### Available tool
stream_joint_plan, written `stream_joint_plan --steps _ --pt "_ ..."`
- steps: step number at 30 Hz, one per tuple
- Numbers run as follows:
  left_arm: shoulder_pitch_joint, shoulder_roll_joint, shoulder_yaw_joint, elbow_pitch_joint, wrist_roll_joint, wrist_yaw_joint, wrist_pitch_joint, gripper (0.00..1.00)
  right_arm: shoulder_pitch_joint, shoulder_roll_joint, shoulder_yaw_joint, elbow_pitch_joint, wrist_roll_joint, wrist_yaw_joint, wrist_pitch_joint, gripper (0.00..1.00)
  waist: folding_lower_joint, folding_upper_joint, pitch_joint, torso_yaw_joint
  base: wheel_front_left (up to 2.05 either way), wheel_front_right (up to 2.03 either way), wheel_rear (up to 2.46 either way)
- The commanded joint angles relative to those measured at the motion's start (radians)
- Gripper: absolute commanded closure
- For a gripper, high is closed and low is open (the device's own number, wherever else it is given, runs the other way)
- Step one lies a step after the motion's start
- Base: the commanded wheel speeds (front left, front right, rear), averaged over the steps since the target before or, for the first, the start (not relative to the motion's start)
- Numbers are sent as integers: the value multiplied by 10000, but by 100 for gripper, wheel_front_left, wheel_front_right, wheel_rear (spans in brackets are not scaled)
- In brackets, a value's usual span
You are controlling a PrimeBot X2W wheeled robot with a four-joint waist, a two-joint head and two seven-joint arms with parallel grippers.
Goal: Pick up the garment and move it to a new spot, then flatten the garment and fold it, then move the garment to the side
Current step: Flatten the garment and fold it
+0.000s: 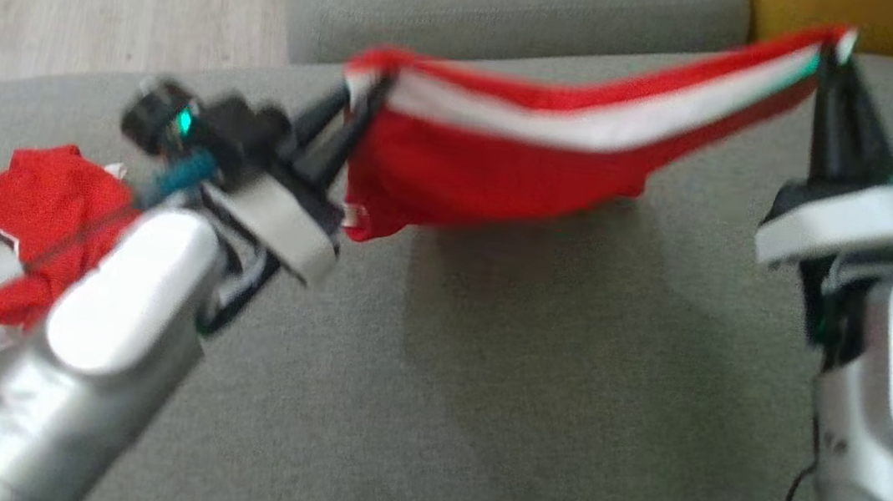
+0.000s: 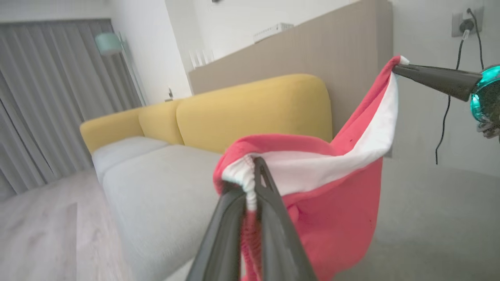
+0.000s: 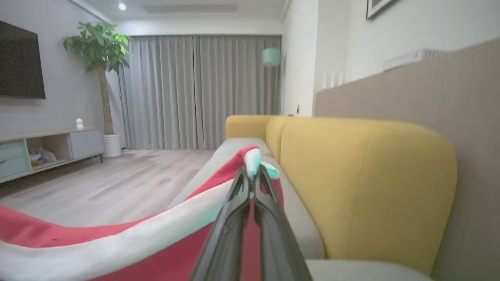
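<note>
**Garment Hung in the Air Between Both Tools**

The left tool (image 1: 358, 102) is seen clenched on one gathered, white-edged end of the red fabric garment with a broad white band (image 1: 507, 165). The right tool (image 1: 835, 51) is pinched shut on the opposite end. The garment is thus hung between the two. It sags in the middle above the grey upholstered sofa seat (image 1: 481, 389), which it is not seen to touch.

In the head view the garment's long axis runs from the left tool toward 2 o'clock, up to the right tool, where the end is carried higher. Since both ends are gripped, neither arm is nearer. The coming move is judged to be a lowering onto the seat at 6 o'clock beneath the cloth, with the axis drawn taut for flattening.

At 8 o'clock of the left tool a crumpled red cloth with black-and-white print (image 1: 2, 242) is laid on the seat, partly hidden by the silver forearm (image 1: 121, 306). The head view is blurred, so the garment's kind cannot be made out. Its lower hem is cut off in both wrist views.
</note>
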Motion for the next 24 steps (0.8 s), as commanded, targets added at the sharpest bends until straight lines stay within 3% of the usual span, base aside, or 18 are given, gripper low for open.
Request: stream_joint_plan --steps 1,8,16,21,24 --pt "-885 413 557 -366 -100 -56 120 100 -713 -117 301 -462 -7 -7 51 100 0 0 -228 -107 0 0 0" --pt "-1822 917 948 -779 -649 -98 685 100 -1289 -306 414 -707 134 -7 239 100 0 0 -574 -209 0 0 0" --pt "-446 1332 1038 -1865 -1627 9 1566 100 35 -317 -71 -1069 443 -7 845 100 0 0 -570 -61 0 0 0" --pt "-51 1657 1101 -2264 -1884 119 1955 100 272 -396 -105 -1307 658 -7 1241 100 0 0 -268 -57 0 0 0" --pt "-627 1749 1222 -2116 -2025 140 2405 100 -327 -582 17 -1166 650 -7 1498 100 0 0 474 -111 0 0 0"
